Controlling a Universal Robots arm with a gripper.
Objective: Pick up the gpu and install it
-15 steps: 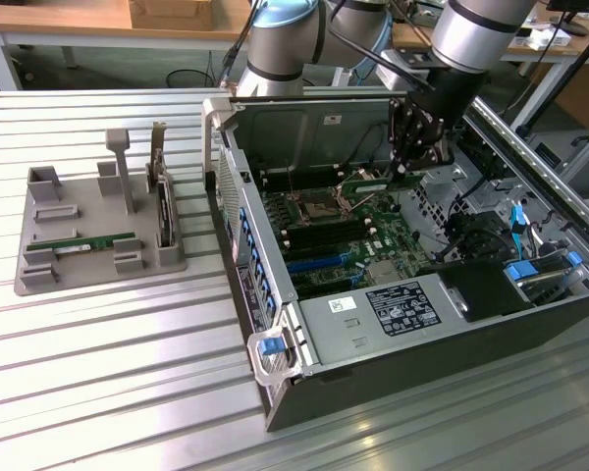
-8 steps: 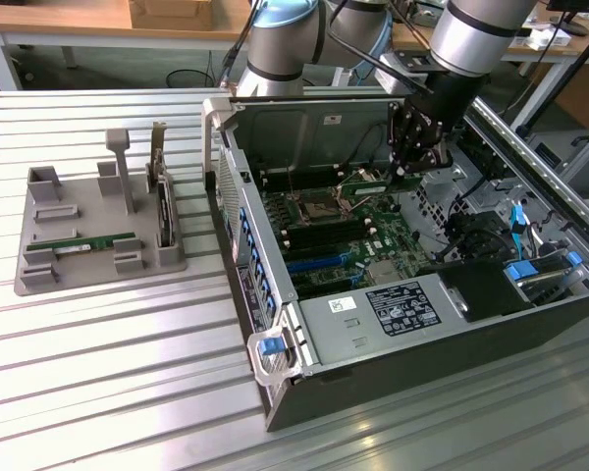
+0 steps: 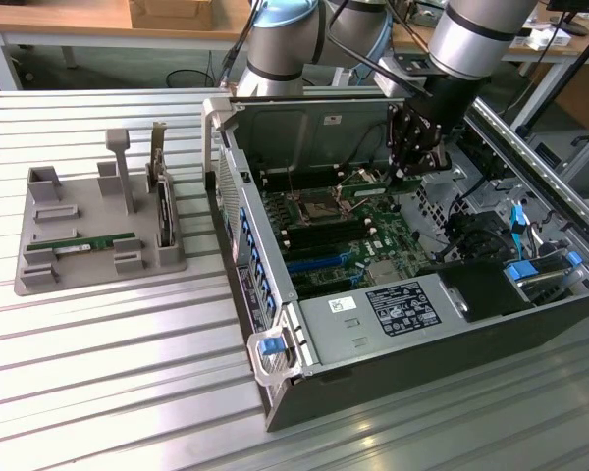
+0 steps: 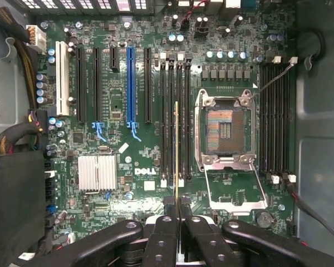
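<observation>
My gripper (image 4: 176, 201) is shut on the RAM stick (image 4: 176, 150), a thin green stick seen edge-on that juts out from between the black fingers (image 4: 162, 233). It hangs above the motherboard (image 4: 122, 161), lined up along the black memory slots (image 4: 171, 117) beside the CPU socket (image 4: 225, 130). In the exterior view the gripper (image 3: 404, 175) hovers inside the open computer case (image 3: 275, 294), with the green RAM stick (image 3: 371, 181) at its tip. A second, similar stick (image 3: 88, 242) lies flat on the grey holder (image 3: 39, 270) at the exterior view's left.
A blue slot (image 4: 129, 83) and black expansion slots lie beside the memory slots. More black slots (image 4: 275, 117) flank the socket's other side. A silver heatsink (image 4: 97, 172), cable bundles (image 4: 16, 136), the labelled power supply (image 3: 402, 306) and the raised case wall (image 3: 304, 132) surround the board.
</observation>
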